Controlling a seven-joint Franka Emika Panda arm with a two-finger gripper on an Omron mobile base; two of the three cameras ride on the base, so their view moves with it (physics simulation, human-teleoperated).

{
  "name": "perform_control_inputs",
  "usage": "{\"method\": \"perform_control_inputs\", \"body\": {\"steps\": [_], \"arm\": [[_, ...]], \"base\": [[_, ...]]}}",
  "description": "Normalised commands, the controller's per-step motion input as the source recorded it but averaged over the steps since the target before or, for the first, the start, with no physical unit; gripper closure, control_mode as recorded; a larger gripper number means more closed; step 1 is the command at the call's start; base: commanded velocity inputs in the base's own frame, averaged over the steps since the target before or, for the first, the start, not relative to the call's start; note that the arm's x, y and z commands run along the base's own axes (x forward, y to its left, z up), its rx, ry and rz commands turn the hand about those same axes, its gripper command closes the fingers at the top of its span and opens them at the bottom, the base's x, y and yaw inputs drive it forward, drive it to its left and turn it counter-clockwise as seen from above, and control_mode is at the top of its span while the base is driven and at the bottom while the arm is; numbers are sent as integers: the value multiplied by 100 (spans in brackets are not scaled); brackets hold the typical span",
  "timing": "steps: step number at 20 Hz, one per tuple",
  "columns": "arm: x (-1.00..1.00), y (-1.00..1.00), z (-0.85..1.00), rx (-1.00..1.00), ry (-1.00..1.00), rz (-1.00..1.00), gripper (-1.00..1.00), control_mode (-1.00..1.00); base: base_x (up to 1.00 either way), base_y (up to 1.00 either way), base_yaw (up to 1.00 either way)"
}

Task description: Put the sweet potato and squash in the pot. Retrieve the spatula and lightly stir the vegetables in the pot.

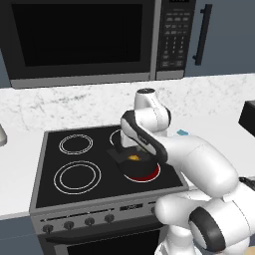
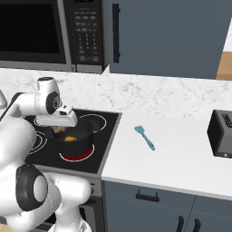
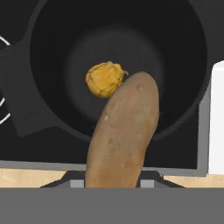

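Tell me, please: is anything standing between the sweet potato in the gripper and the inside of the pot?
Nothing visible does. The sweet potato hangs from the gripper directly above the open pot, which has no lid. Inside lies just a small yellow squash, off to one side of the bottom, leaving room beside it.

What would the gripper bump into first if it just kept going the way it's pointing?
Probably the pot: the gripper points into its mouth, holding a sweet potato above the squash on the bottom. Depth is unclear.
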Motion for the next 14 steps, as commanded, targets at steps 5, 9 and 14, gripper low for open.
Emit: {"method": "perform_control_inputs", "body": {"steps": [5,9,14], "arm": [[52,13,-43,0,-6,0,100,-100],[31,0,-50,0,-2,0,100,-100],[11,8,-24,0,0,0,-100,-100]], "base": [[0,0,0],[0,0,0],[0,0,0]]}}
